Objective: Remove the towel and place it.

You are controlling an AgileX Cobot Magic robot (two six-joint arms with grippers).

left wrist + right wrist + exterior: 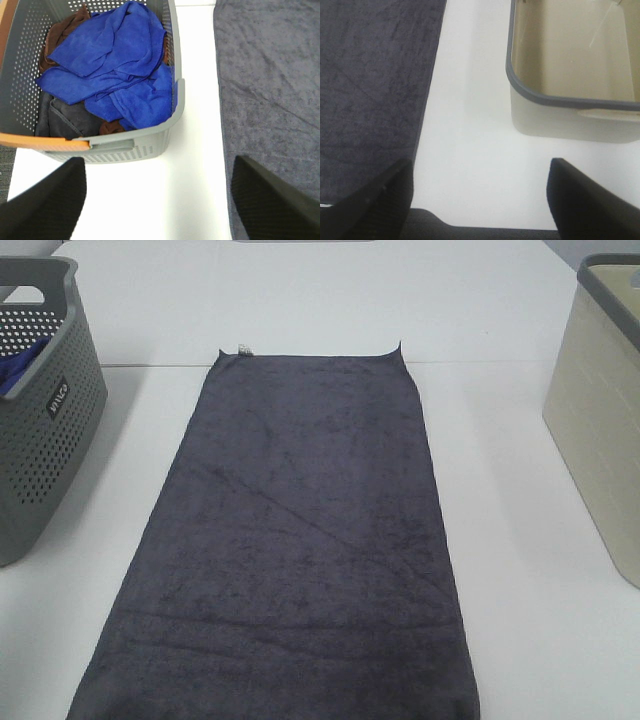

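Note:
The dark charcoal-grey towel [300, 540] lies flat and spread out lengthwise down the middle of the white table, with a small white tag [241, 350] at its far left corner. It also shows in the left wrist view [270, 85] and the right wrist view [370, 85]. My left gripper [157, 200] is open and empty, above bare table between the grey basket and the towel's left edge. My right gripper [480, 200] is open and empty, above bare table between the towel's right edge and the beige basket. Neither gripper shows in the exterior high view.
A grey perforated basket [45, 410] stands at the left; it holds a blue cloth [115, 70] over brown and dark cloths. An empty beige basket with a grey rim [600, 410] stands at the right, also in the right wrist view [570, 100]. White table [520, 570] surrounds the towel.

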